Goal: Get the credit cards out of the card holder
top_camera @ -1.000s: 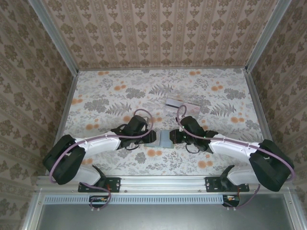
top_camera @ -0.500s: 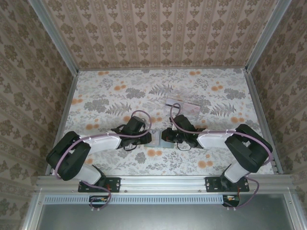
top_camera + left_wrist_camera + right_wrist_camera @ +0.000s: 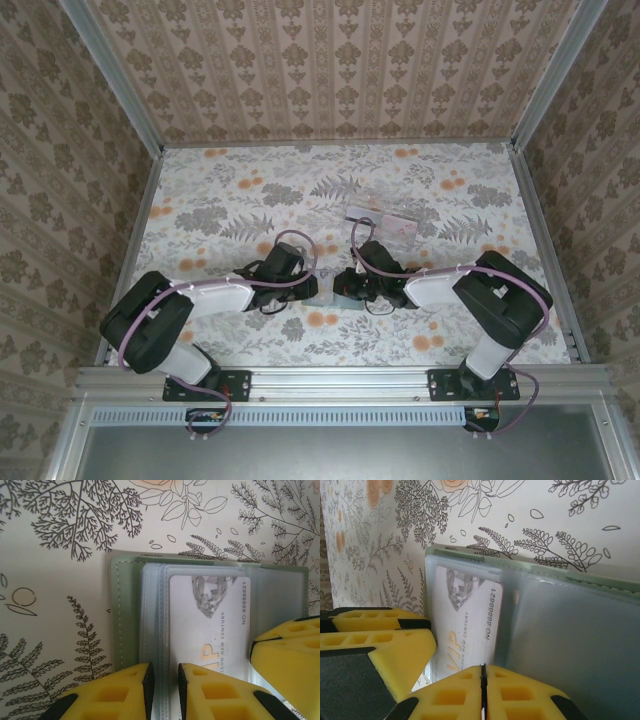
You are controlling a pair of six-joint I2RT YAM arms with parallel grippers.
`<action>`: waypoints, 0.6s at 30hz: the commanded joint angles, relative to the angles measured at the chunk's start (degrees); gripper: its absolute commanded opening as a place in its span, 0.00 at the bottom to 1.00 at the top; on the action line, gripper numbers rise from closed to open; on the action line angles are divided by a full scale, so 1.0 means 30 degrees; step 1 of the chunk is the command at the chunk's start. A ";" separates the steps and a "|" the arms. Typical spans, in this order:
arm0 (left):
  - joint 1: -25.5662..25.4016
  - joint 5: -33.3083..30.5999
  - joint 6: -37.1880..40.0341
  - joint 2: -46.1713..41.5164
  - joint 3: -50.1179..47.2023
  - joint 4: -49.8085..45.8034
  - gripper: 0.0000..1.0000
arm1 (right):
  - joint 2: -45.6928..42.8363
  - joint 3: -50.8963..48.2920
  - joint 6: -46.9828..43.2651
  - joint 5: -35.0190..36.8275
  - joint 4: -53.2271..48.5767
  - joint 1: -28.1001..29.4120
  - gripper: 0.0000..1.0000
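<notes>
Now your left gripper (image 3: 163,674) is part open over the card holder (image 3: 125,615) panel; the credit card (image 3: 467,625) lies just ahead of your right gripper (image 3: 482,674), its fingers pressed together.

tabletop (image 3: 50,580) was white, grey ferns + orange blooms | card holder (image 3: 125,615) was grey-green, blue-grey sleeves | credit card (image 3: 210,625) was white, gold lettering | end effector fingers (image 3: 115,695) were yellow

Floral table (image 3: 220,200): card holder (image 3: 125,615) open flat, centre; clear tray (image 3: 388,224) behind.
</notes>
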 commanded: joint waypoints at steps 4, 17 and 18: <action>-0.0203 0.0075 -0.0269 0.0476 -0.0451 -0.0658 0.23 | 0.0232 0.0346 0.0349 -0.0123 -0.0179 0.0052 0.12; -0.0383 -0.0046 -0.0317 0.0530 -0.0386 -0.0715 0.23 | 0.0165 0.0565 0.0295 0.0205 -0.1455 0.0028 0.14; -0.0393 -0.0045 -0.0317 0.0516 -0.0363 -0.0705 0.23 | 0.0166 0.0551 0.0292 0.0207 -0.1476 0.0011 0.15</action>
